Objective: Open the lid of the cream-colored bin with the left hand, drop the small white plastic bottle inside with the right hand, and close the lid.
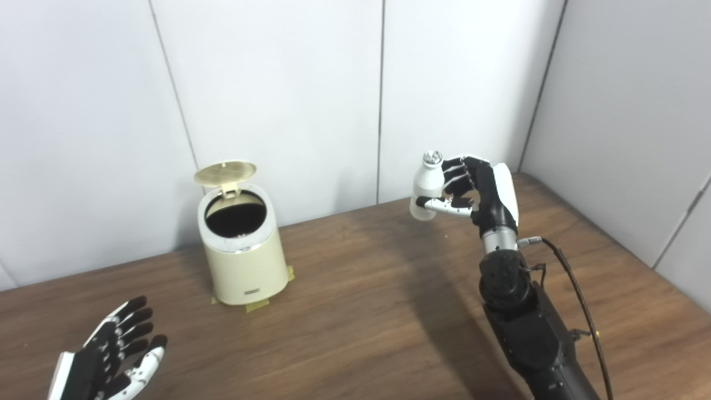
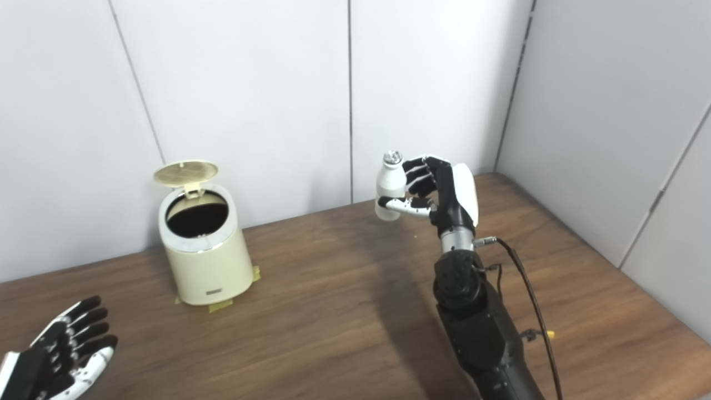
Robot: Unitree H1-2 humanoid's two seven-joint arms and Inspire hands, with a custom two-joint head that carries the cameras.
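1. While the right hand (image 1: 482,189) is raised well above the wooden table (image 1: 355,300), its fingers and thumb are wrapped around the small white plastic bottle (image 1: 426,186), which stands roughly upright with its silvery cap on top.
2. Off to the left of the bottle, well apart from it, the cream-colored bin (image 1: 243,250) sits near the back wall on what looks like yellowish tape.
3. Its round lid (image 1: 225,173) is tipped up at the rear hinge, leaving the dark mouth uncovered.
4. Low at the near left edge, the left hand (image 1: 111,353) holds nothing, its fingers spread apart and pointing up and away.
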